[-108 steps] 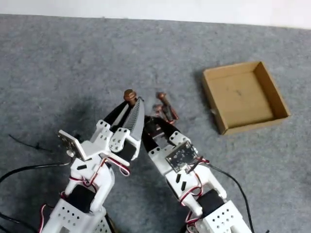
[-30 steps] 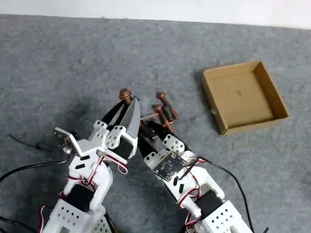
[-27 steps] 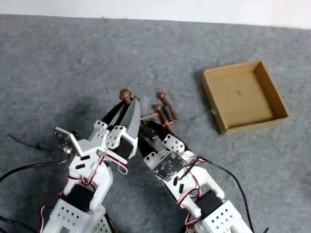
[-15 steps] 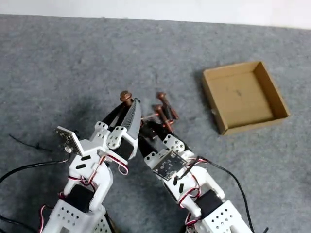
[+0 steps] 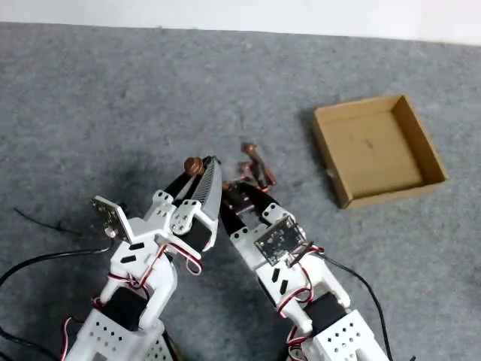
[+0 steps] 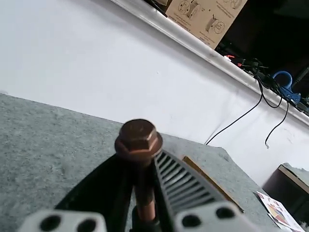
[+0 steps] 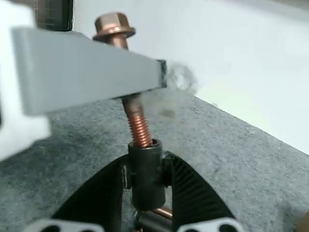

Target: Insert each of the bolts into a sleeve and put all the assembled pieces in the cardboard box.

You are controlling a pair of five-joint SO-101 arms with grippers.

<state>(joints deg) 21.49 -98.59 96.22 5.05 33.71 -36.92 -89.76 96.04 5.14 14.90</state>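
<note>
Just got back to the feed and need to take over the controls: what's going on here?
The left gripper holds a copper bolt by its shank. The right gripper holds a black sleeve, with the bolt's threaded end at the sleeve's mouth. More bolts lie loose on the grey mat, and no assembled piece is in the cardboard box yet.

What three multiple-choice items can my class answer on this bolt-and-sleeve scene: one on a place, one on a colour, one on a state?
1. Where is the cardboard box?
A. On the carpet, apart from both arms
B. In a gripper
C. On top of an arm

2. What colour is the sleeve in the right gripper?
A. Copper
B. Black
C. White

3. How is the bolt in the left gripper?
A. Lying flat on the carpet
B. Its tip entering the sleeve
C. Dropped in the box

Answers: 1 A, it lies on the carpet off to the side; 2 B, the sleeve is black; 3 B, the threaded tip sits in the sleeve's mouth.
</note>
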